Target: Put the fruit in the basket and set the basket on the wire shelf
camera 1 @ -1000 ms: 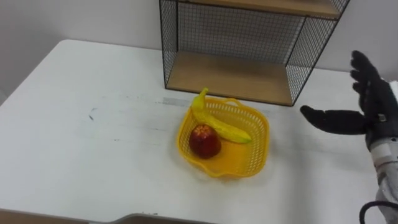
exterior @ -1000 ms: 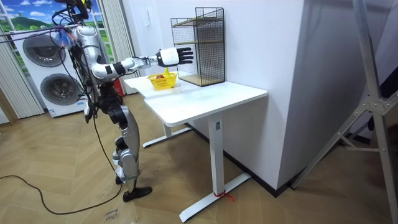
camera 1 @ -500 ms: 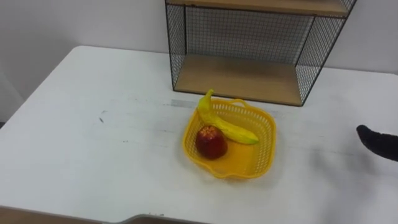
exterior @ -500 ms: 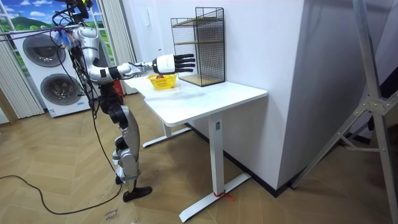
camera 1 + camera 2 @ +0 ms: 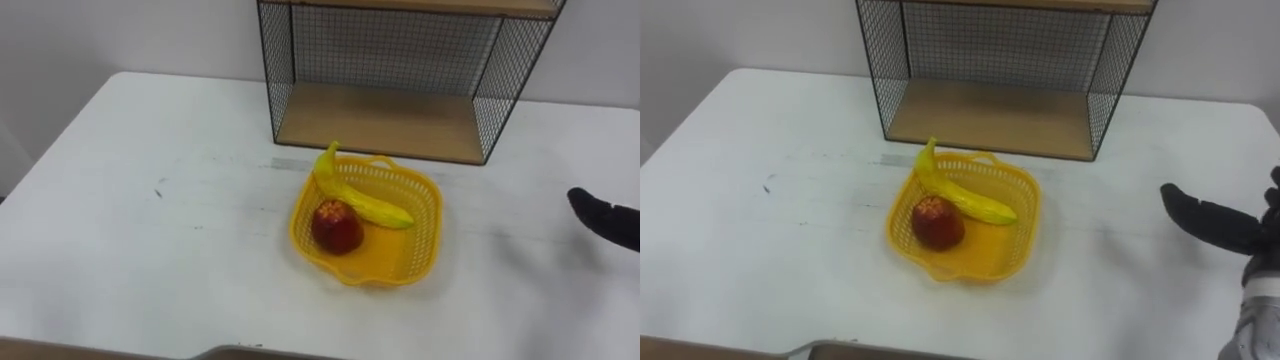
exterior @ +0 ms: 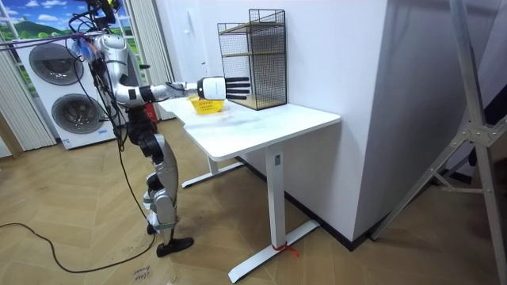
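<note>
A yellow plastic basket [image 5: 415, 245] [image 5: 1015, 235] sits on the white table [image 5: 150, 250] in front of the wire shelf [image 5: 390, 115] [image 5: 990, 110]. Inside it lie a red apple [image 5: 336, 226] [image 5: 937, 221] and a yellow banana [image 5: 360, 200] [image 5: 960, 195] whose stem sticks up over the far rim. My right hand [image 5: 1215, 222] [image 5: 610, 218] [image 6: 226, 87] hovers to the right of the basket, apart from it, fingers straight and holding nothing.
The wire shelf has black mesh sides and a wooden lower board [image 5: 385, 122] standing open toward me, with an upper board above. Bare table spreads to the left of the basket. In the room view I stand at the table's long side, washing machines [image 6: 59, 95] behind me.
My right hand has dropped lower and drawn back toward the right edge; a second ago it was raised with fingers spread. The basket and fruit stay put; the camera shifted slightly.
</note>
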Controlling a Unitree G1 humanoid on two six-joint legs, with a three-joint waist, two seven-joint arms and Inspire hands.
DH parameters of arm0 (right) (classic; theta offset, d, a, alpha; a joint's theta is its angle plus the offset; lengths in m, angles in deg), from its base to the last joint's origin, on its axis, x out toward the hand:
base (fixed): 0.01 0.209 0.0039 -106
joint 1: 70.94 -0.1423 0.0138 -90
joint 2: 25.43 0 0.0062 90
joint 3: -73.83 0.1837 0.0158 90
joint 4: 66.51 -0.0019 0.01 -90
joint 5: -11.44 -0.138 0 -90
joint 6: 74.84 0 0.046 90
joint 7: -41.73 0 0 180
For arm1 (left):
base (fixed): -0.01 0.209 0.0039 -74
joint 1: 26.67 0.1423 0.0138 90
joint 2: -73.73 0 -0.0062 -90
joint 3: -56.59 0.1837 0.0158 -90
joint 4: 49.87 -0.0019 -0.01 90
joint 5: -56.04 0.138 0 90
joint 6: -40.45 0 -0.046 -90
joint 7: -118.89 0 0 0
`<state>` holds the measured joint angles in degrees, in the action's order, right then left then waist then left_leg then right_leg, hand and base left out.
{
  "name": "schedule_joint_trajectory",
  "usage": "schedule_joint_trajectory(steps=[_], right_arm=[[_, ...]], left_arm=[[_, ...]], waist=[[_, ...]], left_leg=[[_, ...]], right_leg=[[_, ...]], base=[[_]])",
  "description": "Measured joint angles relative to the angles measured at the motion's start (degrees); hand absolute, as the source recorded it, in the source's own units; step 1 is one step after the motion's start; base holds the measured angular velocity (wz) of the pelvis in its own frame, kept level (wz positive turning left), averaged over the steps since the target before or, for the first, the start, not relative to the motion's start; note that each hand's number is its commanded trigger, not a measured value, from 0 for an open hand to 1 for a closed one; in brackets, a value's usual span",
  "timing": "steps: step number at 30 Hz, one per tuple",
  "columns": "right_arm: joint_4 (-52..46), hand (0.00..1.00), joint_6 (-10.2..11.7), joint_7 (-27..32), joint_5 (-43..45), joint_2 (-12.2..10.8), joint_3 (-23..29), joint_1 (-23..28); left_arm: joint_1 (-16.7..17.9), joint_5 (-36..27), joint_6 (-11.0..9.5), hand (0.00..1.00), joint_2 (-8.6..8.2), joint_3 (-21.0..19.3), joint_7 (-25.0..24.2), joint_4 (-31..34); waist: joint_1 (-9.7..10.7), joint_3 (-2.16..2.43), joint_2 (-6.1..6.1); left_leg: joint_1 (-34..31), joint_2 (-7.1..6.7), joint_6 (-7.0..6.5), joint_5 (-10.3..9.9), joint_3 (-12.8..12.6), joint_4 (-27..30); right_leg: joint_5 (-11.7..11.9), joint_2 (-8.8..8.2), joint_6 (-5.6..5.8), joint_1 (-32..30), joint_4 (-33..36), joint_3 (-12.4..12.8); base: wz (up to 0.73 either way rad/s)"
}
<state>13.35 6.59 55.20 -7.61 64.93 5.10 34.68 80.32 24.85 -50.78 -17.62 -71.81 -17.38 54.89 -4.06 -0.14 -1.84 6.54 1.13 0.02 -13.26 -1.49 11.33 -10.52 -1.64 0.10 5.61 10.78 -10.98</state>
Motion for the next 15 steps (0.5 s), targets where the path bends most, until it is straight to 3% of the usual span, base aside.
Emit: schedule_joint_trajectory(steps=[2,4,7,12,15], right_arm=[[2.6,0.0,0.24,-1.86,-2.01,-0.76,-1.1,-0.88],[3.44,0.0,0.24,-3.02,-3.82,-0.95,-2.15,-0.86],[4.7,0.0,0.82,-5.39,-5.07,-1.6,-3.66,-0.89],[8.11,0.0,1.6,-9.17,-5.17,-2.09,-7.08,-0.73],[8.2,0.0,1.62,-11.21,-5.17,-3.15,-10.36,0.05]], left_arm=[[-0.01,-1.45,0.36,0.0,-0.08,4.11,-4.32,0.0],[-0.03,-3.95,0.53,0.0,-0.14,6.19,-7.47,-0.01],[-0.16,-7.51,0.54,0.0,-0.16,10.27,-12.03,-0.23],[-1.38,-7.31,1.05,0.0,-0.94,16.37,-21.13,-3.29],[-1.42,-6.99,1.63,0.0,-2.77,20.79,-26.15,-3.87]], waist=[[0.65,-0.4,0.07],[1.32,-0.48,0.0],[2.41,-0.49,0.18],[2.42,-0.48,0.61],[2.42,-0.41,1.13]], left_leg=[[0.02,0.04,0.0,0.01,-0.15,-0.06],[-0.03,0.04,0.0,0.01,-0.3,-0.21],[0.09,0.08,0.0,0.01,-0.69,-0.42],[0.11,0.21,0.0,0.01,-1.72,-0.46],[0.37,0.22,0.0,0.01,-1.74,-0.52]], right_leg=[[0.0,0.03,0.0,-0.08,0.01,0.03],[0.0,0.03,0.0,-0.18,0.02,0.08],[0.0,0.12,0.0,-0.02,-0.15,0.4],[0.1,0.3,-0.03,-0.72,0.06,1.86],[0.14,0.37,-0.03,-0.77,0.06,2.66]], base=[[-0.04],[-0.03],[-0.07],[-0.16],[-0.09]])
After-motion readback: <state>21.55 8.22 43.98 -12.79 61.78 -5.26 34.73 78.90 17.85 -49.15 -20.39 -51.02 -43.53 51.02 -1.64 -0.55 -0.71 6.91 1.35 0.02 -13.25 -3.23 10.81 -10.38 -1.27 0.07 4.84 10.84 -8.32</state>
